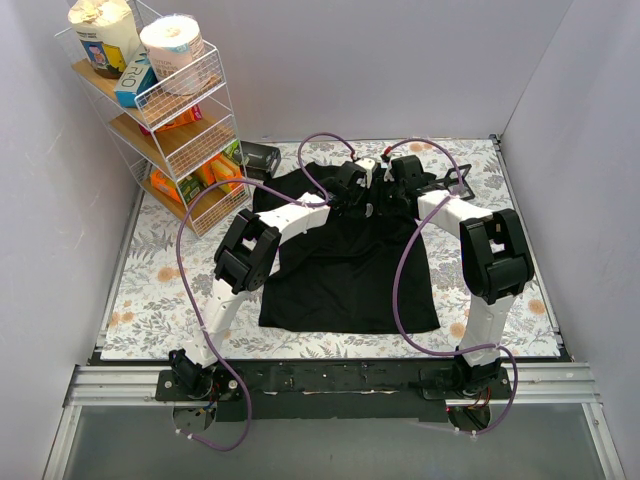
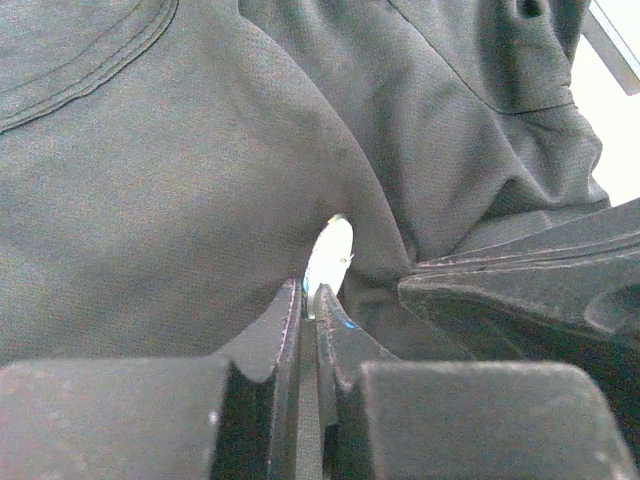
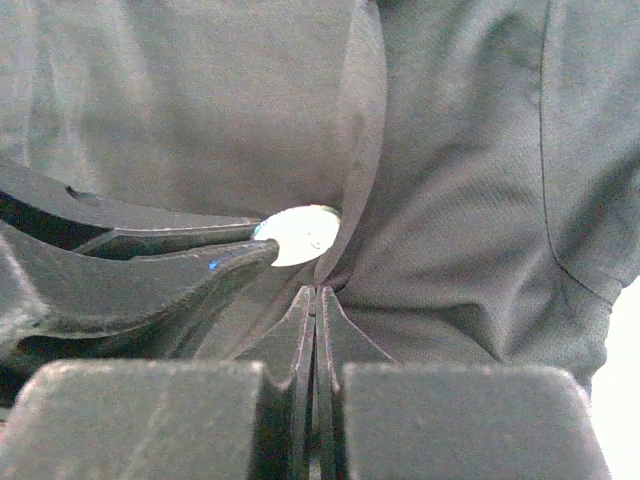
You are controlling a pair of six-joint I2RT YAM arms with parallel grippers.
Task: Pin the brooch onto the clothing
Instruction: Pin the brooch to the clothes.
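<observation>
The left tool (image 2: 310, 293) clenches brooch (image 2: 331, 252) edge; right tool (image 3: 316, 294) clenched beside T-shirt (image 1: 350, 275) fold.

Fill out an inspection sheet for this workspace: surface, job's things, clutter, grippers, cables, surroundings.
Surface: floral mat, lying flat.
Job's things: black T-shirt spread on the mat, puckered near its top; brooch against that pucker.
Clutter: stocked wire rack at far left; black box beside it.
Grippers: left gripper shut on the brooch; right gripper shut on a T-shirt fold beside it.
Cables: purple cables loop along both arms, over the shirt.
Surroundings: pale walls on three sides.
</observation>
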